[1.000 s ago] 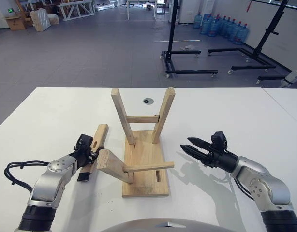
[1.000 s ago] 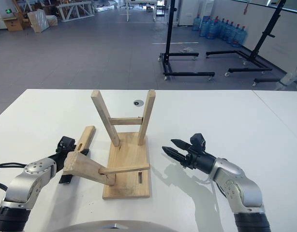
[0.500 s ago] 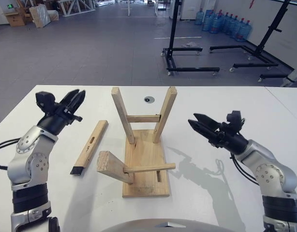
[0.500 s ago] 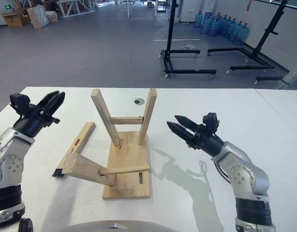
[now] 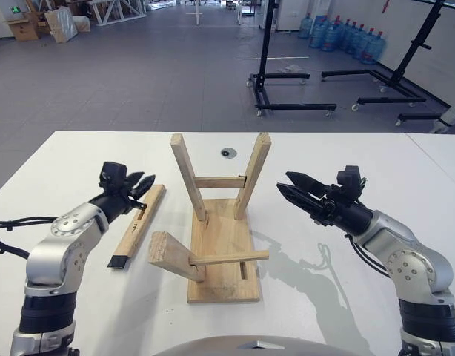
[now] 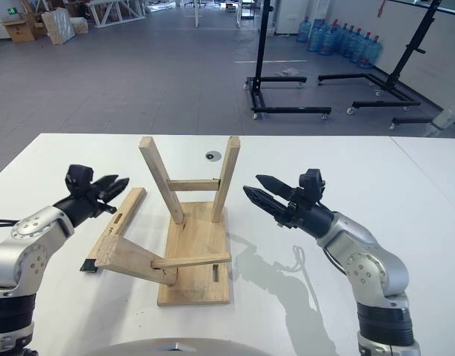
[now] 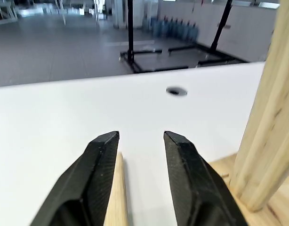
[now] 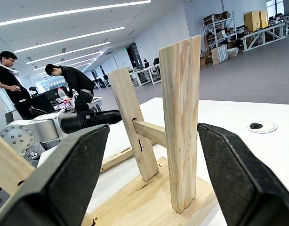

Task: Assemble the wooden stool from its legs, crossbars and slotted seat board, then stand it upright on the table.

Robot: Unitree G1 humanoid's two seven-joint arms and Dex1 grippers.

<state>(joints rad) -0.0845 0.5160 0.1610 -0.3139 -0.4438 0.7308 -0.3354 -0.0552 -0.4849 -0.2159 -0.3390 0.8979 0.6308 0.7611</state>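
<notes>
The slotted seat board (image 5: 222, 256) lies flat on the white tabletop (image 5: 79, 156). At its near left edge a tilted leg (image 5: 168, 254) leans, and its crossbar (image 5: 229, 258) reaches across the board. Left of the board a loose leg (image 5: 138, 222) lies flat; the left gripper (image 5: 146, 190) hovers at that leg's far end, jaws open and empty. Right of the board hangs the right gripper (image 5: 284, 182), jaws spread and empty. On the board's far end stand two upright legs (image 5: 186, 176) joined by a short crossbar (image 5: 218, 182)
</notes>
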